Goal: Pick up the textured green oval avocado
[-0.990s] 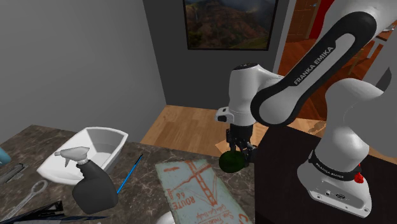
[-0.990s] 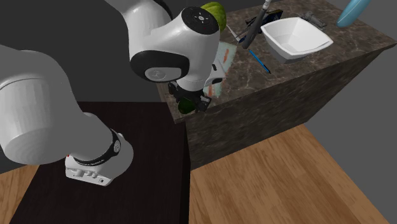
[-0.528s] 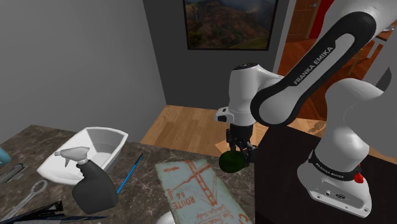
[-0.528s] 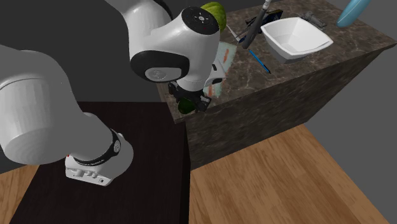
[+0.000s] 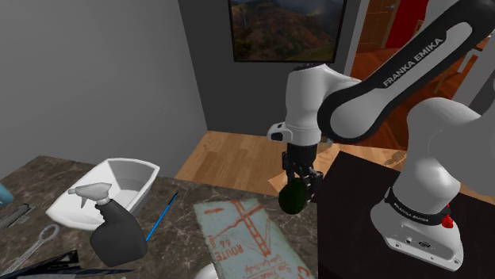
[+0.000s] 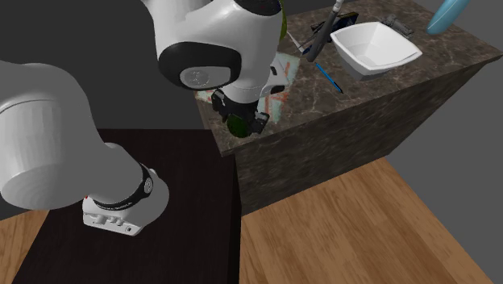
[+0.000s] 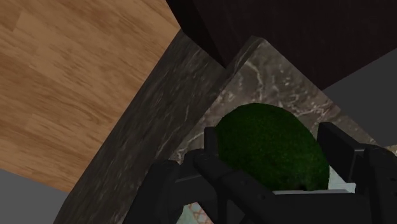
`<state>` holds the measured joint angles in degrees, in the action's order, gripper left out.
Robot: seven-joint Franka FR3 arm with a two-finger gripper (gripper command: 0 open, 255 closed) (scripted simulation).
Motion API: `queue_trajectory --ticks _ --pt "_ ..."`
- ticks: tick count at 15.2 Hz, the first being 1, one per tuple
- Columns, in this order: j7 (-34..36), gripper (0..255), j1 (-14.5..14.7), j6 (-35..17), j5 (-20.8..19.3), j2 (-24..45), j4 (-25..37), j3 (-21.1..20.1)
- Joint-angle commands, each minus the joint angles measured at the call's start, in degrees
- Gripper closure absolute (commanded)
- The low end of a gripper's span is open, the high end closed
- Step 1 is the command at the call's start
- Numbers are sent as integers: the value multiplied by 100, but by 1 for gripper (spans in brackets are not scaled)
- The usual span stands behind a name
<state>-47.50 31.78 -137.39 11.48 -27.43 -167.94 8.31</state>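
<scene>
Tool (image 7: 273, 156): the black fingers (image 7: 347, 153) stand partly closed, one pressed against each side of the avocado, so the fruit is clasped between them; the tool points straight down from the white arm's wrist
Avocado (image 7: 267, 143): dark green, rough-skinned and oval, held in the tool (image 5: 299, 184) above the corner of the counter; whether its underside touches the stone or hangs just clear, I cannot tell
Counter (image 5: 182, 212): dark veined stone, its corner directly under the avocado (image 5: 291, 198)
Stand (image 5: 357, 206): black box just beside the avocado, on the shoulder view's right of it
Mat (image 5: 242, 238): pale blue-green with a red "Route 66" print, flat on the counter near the avocado, to the shoulder view's lower left of it
Pen (image 5: 161, 216): blue, lying on the stone beyond the mat from the avocado
Spray bottle (image 5: 115, 230): black with a grey trigger head, upright, farther from the avocado than the pen
Basin (image 5: 111, 190): white, well apart from the avocado, just behind the spray bottle
Wrench (image 5: 32, 246): grey, flat on the counter, far from the avocado
Floor (image 5: 230, 154): wood planks, below and behind the avocado
Picture (image 5: 285, 28): framed landscape on the grey wall, high above the avocado in the shoulder view
</scene>
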Motion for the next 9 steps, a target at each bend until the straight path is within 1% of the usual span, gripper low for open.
queue_trajectory --ticks 1,7,9 --pt "84 255 -46 255 -66 -207 50 -38" --pt "257 255 -139 919 -195 -670 262 -105" --pt "261 255 -141 936 -198 -681 267 -107"
